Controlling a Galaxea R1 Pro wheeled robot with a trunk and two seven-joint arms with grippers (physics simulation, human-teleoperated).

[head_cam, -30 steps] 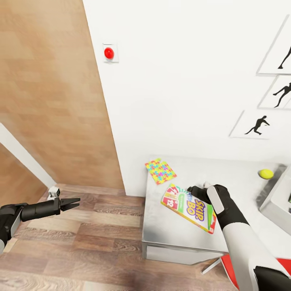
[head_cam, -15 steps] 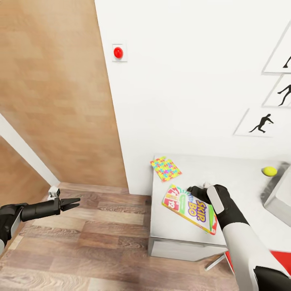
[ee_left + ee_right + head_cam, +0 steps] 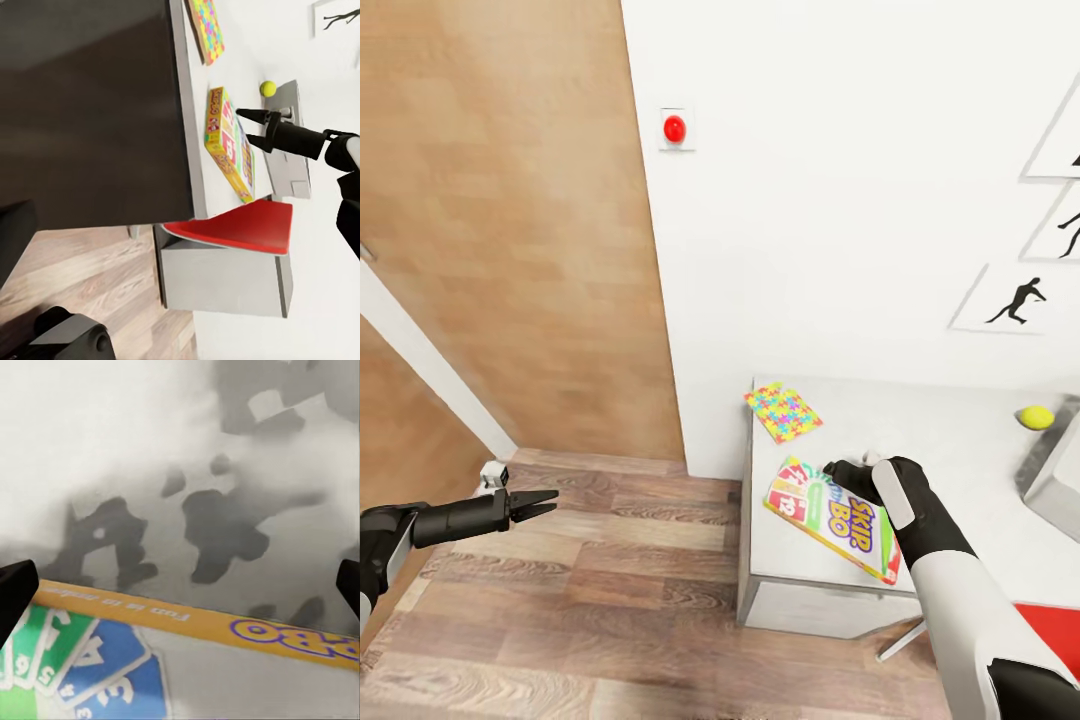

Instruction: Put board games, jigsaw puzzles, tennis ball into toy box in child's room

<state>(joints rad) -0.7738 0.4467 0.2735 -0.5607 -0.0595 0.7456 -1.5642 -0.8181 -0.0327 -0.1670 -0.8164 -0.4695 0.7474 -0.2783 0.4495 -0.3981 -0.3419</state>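
Head view is showing a white table (image 3: 980, 440) against the white wall, a wooden door panel (image 3: 510, 220) off to the left, and a red button (image 3: 675, 127) on the wall above. On the table, beyond the right gripper (image 3: 840, 470), a jigsaw puzzle (image 3: 783, 411) is lying flat near the back corner, and a tennis ball (image 3: 1036, 416) is sitting well off to the side, just beside the grey toy box (image 3: 1057, 480). A red seat (image 3: 240, 229) is sitting beside the table.

The Skip-Bo board game (image 3: 832, 514) is hanging tilted under the right gripper, its long axis running diagonally from the jaws back toward the robot. The right jaws are clamping the box along its far edge; in the right wrist view the dark fingertips (image 3: 15, 592) are sitting wide apart at either side of the box face (image 3: 180, 675).

The left gripper (image 3: 540, 499) is hovering over the wooden floor (image 3: 590, 600), well clear of the table, its jaws slightly parted, holding nothing.
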